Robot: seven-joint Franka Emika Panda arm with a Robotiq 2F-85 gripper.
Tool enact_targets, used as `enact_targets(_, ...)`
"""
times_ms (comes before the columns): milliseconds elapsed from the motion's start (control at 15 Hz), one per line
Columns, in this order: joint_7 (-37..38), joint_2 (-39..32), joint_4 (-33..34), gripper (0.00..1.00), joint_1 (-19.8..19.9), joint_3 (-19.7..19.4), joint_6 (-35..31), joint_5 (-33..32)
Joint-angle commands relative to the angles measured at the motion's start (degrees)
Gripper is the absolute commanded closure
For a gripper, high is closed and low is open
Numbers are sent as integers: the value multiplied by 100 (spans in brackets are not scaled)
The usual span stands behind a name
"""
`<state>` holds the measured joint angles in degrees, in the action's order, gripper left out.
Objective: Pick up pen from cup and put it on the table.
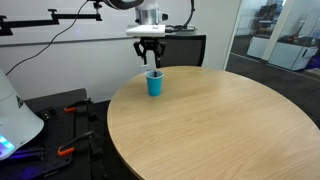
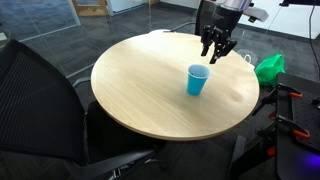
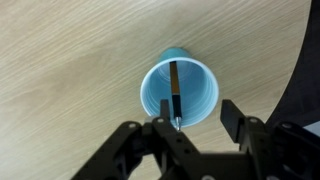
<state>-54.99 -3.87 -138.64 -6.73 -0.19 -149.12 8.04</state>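
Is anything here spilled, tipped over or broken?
Nothing stands out. The cup stands upright on the table, the pen rests inside it, and the open gripper hangs above.

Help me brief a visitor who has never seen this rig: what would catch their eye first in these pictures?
The bright blue cup stands alone on the big round wood-grain table. The gripper hangs open just above it. In the wrist view, a thin dark pen leans inside the cup.
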Motion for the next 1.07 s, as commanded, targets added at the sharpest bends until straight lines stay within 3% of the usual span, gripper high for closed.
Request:
enact_targets(0,-318,-532,507,48,259,285,10,192)
enact_targets(267,-355,-966,897,61,462,546,110,116)
enact_targets(333,-377,-1060,977,68,513,610,128,112)
enact_targets(1000,-480,-1464,1233,60,887,1030,169,87)
